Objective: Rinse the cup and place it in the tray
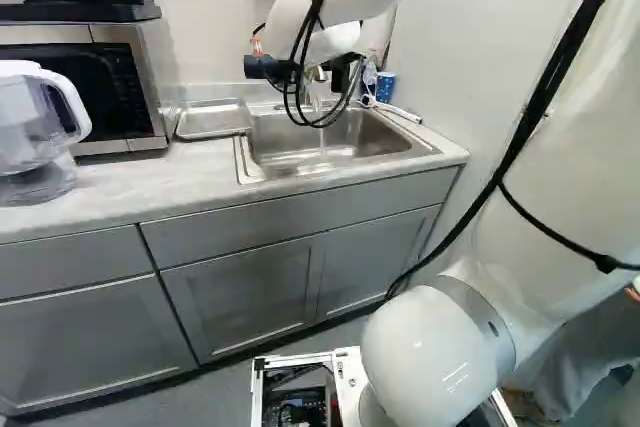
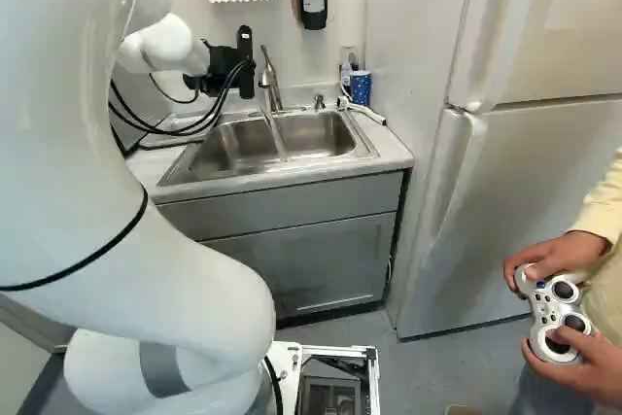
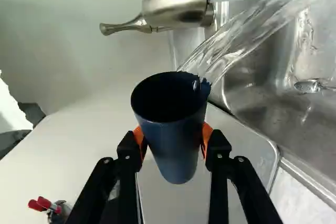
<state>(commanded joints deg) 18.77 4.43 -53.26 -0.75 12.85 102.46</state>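
Observation:
In the right base view my gripper (image 2: 245, 63) is beside the faucet (image 2: 270, 80), above the sink's back edge. The wrist view shows the gripper (image 3: 173, 142) shut on a dark blue cup (image 3: 176, 148), orange pads against its two sides. The cup's mouth faces the wrist camera, and clear water streams between its rim and the sink (image 3: 262, 85). Near the cup is the metal faucet (image 3: 176, 1). The metal tray (image 1: 213, 119) lies on the counter left of the sink in the left base view; part of it shows beyond the cup in the wrist view.
A clear pitcher (image 1: 35, 127) and a microwave (image 1: 85, 82) stand on the counter left of the tray. A blue patterned cup (image 2: 361, 86) stands by the sink's back right corner. The fridge (image 2: 515, 182) is at right, where a person's hands hold a controller (image 2: 554, 308).

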